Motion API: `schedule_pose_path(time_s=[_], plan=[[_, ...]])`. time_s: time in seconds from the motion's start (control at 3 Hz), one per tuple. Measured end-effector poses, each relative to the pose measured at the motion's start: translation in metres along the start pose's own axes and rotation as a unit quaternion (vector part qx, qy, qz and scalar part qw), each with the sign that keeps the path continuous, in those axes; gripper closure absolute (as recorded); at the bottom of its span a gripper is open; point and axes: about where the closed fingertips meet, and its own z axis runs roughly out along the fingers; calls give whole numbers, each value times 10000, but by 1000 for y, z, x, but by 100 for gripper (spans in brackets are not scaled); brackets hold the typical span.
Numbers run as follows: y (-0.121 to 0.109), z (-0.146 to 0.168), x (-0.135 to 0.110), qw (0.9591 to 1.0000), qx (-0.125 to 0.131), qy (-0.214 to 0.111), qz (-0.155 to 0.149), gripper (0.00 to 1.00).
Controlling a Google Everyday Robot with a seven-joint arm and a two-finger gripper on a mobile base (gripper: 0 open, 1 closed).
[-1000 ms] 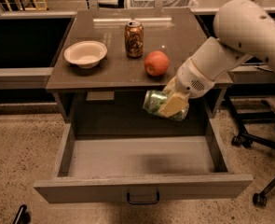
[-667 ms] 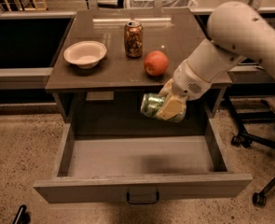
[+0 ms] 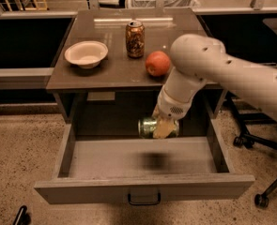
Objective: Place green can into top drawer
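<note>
The white arm (image 3: 222, 74) reaches in from the right and bends down in front of the worktop (image 3: 105, 74), so that the gripper (image 3: 162, 128) hangs over the rear part of the open top drawer (image 3: 142, 189). Its fingers (image 3: 165, 124) are closed around the green can (image 3: 147, 127), one pale finger crossing the can's front. The can is held on its side, its silver end turned to the left, and it is clear of the drawer floor, where a dark blurred shadow (image 3: 153, 161) lies just ahead of it. The drawer is pulled well out, its grey floor bare apart from the shadow, and its dark handle (image 3: 143, 199) sits at the middle of the front panel. On the worktop stand a shallow white bowl (image 3: 86, 53) to the left, a brown-orange can (image 3: 134, 39) upright near the middle, and a red-orange round fruit (image 3: 157, 63) just right of that can, close to the arm's elbow. At the right edge the wheeled base of an office chair (image 3: 257, 144) stands on the speckled floor (image 3: 20, 149).
</note>
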Motion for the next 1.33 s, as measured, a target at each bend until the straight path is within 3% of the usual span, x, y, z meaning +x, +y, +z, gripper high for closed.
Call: schedule_pose_path(time_s=[0.33, 0.67, 1.0, 1.33], plan=[[-15, 40, 19, 9981, 510, 194, -297, 100], [-31, 43, 15, 9962, 825, 63, -285, 100], [-32, 49, 25, 9962, 851, 62, -167, 100], [-40, 70, 46, 9950, 927, -335, -169, 100]])
